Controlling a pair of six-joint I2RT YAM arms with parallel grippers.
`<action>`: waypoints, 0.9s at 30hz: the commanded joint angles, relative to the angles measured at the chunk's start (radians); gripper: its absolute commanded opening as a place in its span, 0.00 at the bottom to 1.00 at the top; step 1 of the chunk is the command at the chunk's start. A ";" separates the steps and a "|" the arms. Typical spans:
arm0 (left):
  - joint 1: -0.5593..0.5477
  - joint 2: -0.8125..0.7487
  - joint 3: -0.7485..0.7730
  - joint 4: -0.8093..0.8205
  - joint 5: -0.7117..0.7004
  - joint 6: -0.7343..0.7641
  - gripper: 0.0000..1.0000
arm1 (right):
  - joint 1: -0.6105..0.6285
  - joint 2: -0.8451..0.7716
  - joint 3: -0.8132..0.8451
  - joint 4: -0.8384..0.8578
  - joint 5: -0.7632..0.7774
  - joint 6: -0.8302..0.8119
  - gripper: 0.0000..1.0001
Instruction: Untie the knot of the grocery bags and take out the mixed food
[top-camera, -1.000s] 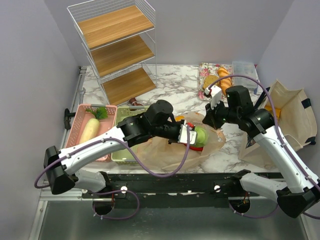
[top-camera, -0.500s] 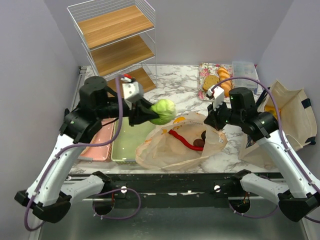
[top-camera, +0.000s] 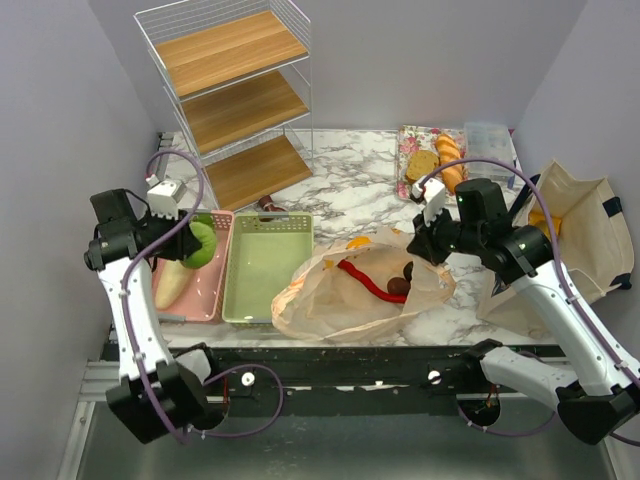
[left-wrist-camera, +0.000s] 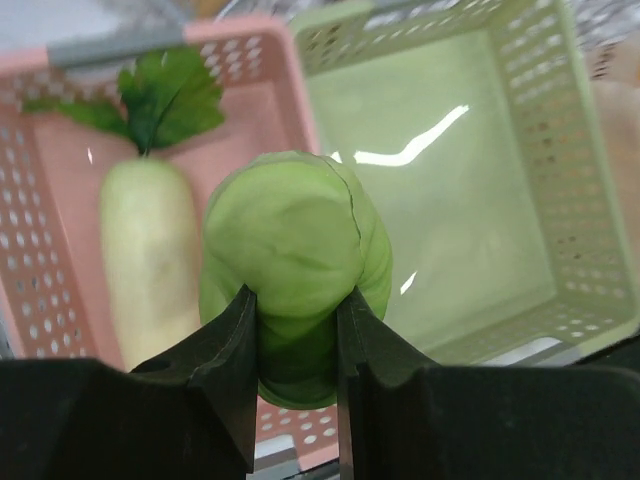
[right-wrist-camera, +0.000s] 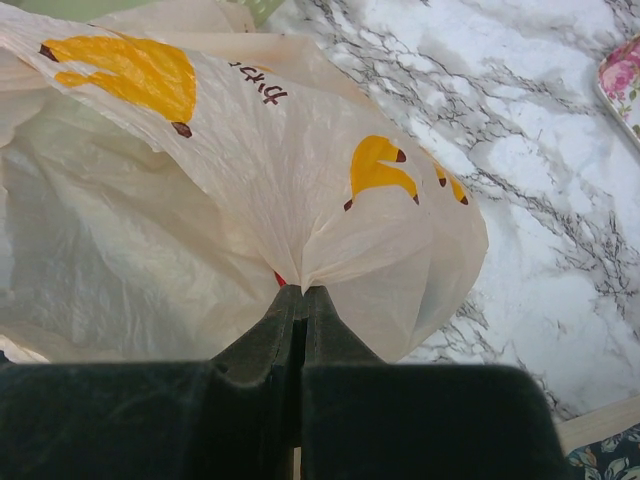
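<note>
Though the top view obscures both grips, the wrist views settle them: left pincer clamps green vegetable over pink basket; right pincer, together, pinches grocery bag.

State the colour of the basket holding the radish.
Pink. The basket shows best in the left wrist view.

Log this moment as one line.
left gripper: grips vegetable above pink basket | right gripper: pinches bag | inside bag: chilli, balls | basket: radish
</note>
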 joint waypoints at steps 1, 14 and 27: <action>0.135 0.155 -0.046 0.042 -0.077 0.112 0.16 | 0.005 -0.005 -0.005 -0.014 -0.027 -0.014 0.01; 0.085 0.403 -0.056 0.232 -0.085 0.010 0.27 | 0.005 0.022 0.035 -0.049 -0.046 -0.046 0.01; -0.016 0.450 -0.078 0.350 -0.205 -0.050 0.57 | 0.005 0.016 0.038 -0.069 -0.038 -0.093 0.01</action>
